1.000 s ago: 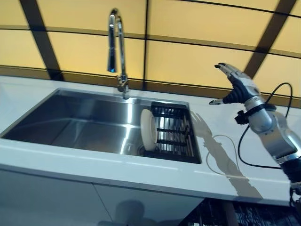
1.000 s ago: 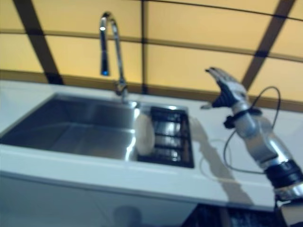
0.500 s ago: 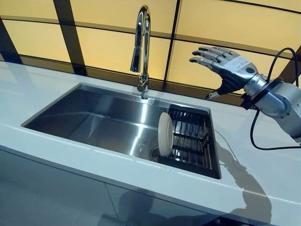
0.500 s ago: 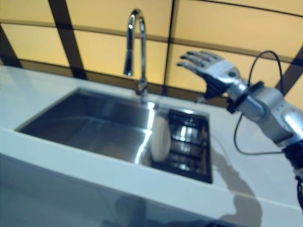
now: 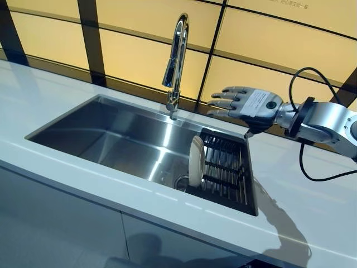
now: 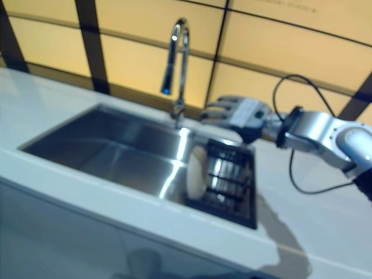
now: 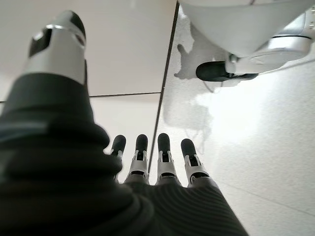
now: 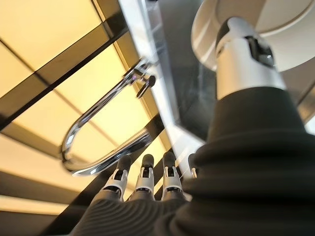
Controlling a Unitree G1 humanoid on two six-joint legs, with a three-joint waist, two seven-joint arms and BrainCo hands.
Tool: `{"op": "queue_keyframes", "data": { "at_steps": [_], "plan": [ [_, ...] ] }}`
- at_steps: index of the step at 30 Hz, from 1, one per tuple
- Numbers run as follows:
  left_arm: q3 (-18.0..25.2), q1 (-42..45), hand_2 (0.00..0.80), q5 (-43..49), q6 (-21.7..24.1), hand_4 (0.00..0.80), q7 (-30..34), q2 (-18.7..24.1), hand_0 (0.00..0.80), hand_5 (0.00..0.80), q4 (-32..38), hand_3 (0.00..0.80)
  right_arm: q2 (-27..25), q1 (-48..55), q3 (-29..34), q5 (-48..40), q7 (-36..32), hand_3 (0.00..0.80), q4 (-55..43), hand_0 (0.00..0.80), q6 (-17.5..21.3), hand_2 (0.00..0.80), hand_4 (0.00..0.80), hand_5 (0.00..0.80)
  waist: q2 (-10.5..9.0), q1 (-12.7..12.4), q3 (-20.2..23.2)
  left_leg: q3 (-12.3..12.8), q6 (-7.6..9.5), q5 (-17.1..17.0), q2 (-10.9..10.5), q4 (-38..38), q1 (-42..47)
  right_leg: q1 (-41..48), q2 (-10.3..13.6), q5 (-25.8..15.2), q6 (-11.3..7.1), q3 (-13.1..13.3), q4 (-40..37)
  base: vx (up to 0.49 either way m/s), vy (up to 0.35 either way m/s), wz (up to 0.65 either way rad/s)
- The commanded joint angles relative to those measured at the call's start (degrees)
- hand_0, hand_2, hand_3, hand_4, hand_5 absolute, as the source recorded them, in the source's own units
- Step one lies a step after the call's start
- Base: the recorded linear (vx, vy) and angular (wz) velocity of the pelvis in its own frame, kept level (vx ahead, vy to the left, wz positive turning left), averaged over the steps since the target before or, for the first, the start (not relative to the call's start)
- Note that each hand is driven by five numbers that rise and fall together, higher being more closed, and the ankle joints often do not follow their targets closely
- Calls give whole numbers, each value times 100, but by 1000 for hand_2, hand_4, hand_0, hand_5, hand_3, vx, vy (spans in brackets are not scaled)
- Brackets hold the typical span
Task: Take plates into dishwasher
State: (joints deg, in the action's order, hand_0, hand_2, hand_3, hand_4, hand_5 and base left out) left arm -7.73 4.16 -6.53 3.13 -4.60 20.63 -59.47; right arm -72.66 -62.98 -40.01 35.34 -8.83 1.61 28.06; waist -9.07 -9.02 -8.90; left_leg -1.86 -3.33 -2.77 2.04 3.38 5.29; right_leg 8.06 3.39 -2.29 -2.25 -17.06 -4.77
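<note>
Reaching out over the table, my right hand (image 5: pixel 252 105) hovers with its fingers spread straight and nothing in its grasp; the plate (image 5: pixel 196 161) stands on edge just below and ahead of those fingers, leaning against the dark rack (image 5: pixel 226 171) set in the near end of the sink (image 5: pixel 111 134); I judge the task barely begun, since the plate is not yet gripped and no dishwasher shows clearly in any view; grasp, lift and transfer all remain. My left hand (image 7: pixel 157 164) hangs low with relaxed straight fingers, holding nothing, over the floor. Obstacles: the tap (image 5: pixel 175 67) rises close beside the right fingertips; the rack's bars sit directly behind the plate; the sink rim lies beneath the wrist.
</note>
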Motion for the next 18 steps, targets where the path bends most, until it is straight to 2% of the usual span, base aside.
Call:
{"op": "queue_keyframes", "data": {
  "at_steps": [1,10,18],
  "plan": [
    [-44,-24,0,-91,63,0,-95,213,0,0,37,0,40,-907,-609,-110,-277,0,268,0,16,0,0,0,-104,-220,56,254,-218,138,206,-295,-172,90,0,308,-162,-132,406,11,-25,4],
    [-251,10,0,8,61,0,-16,111,0,0,186,0,727,-1215,-1011,82,-585,0,870,0,297,0,0,0,36,-402,64,162,-255,65,186,-316,-238,194,24,312,-152,-243,326,10,19,5],
    [-407,22,0,35,-14,0,83,69,0,0,342,0,972,-1053,-1008,119,-702,0,1020,0,394,0,0,0,103,-506,63,78,-264,32,150,-346,-270,259,46,297,-158,-326,293,7,12,4]
  ]
}}
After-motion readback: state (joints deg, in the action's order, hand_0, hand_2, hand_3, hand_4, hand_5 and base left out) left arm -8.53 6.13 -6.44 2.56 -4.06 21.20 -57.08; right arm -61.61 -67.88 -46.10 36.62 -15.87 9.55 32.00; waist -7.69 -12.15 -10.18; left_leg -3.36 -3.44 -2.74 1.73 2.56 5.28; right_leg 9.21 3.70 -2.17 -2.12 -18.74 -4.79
